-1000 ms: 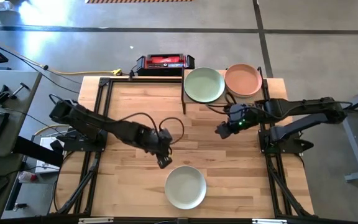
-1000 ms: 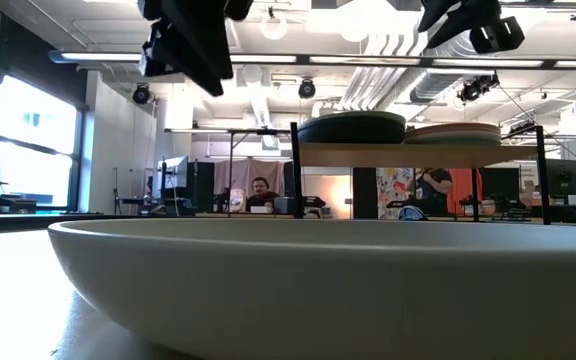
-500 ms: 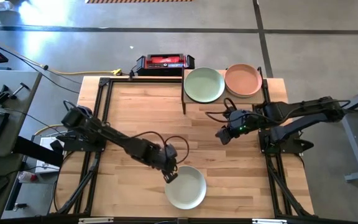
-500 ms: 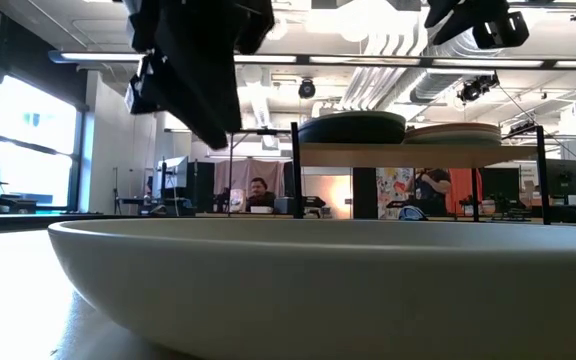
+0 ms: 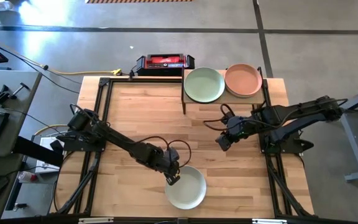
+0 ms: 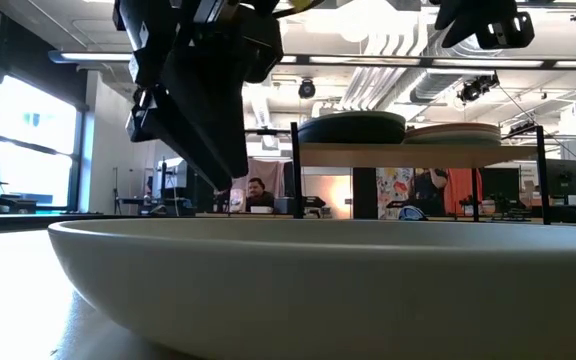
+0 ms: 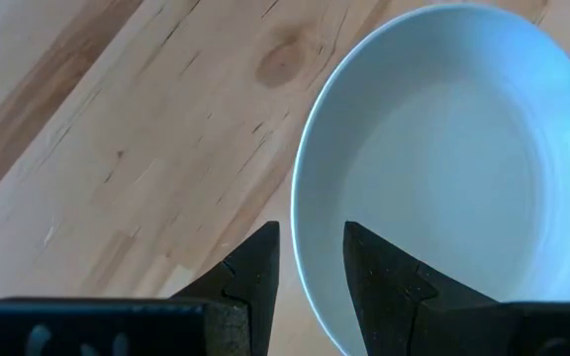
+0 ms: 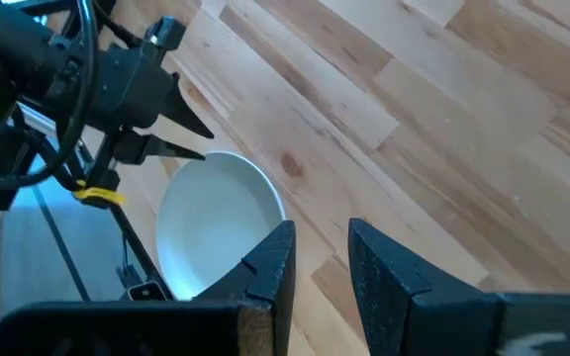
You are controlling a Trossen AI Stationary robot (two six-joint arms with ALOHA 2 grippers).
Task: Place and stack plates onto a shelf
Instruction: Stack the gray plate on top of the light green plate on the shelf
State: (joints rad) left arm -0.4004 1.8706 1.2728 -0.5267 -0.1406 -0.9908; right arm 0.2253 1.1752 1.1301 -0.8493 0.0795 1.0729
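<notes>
An off-white plate (image 5: 188, 188) lies flat on the wooden table near its front edge. My left gripper (image 5: 174, 178) is open and slants down over the plate's left rim (image 7: 300, 232). One finger stands outside the rim and one inside; I cannot tell whether either touches it. My right gripper (image 5: 220, 143) hangs open in the air right of the table's middle, with nothing between its fingers. The shelf (image 5: 224, 98) stands at the far right and carries a light green plate (image 5: 204, 84) and a salmon plate (image 5: 243, 79) side by side.
A red-and-black box (image 5: 165, 62) sits just past the table's far edge. Black frame rails run along the table's left (image 5: 98, 124) and right (image 5: 269, 155) sides. Bare wood lies between the shelf and the off-white plate. In the low view, people sit in the room behind.
My left gripper has gone down and toward the table's near right, from the bare wood left of the plate to the plate's left rim. Its fingers have stayed open. My right gripper has drifted a little toward the near edge. The plate has not moved.
</notes>
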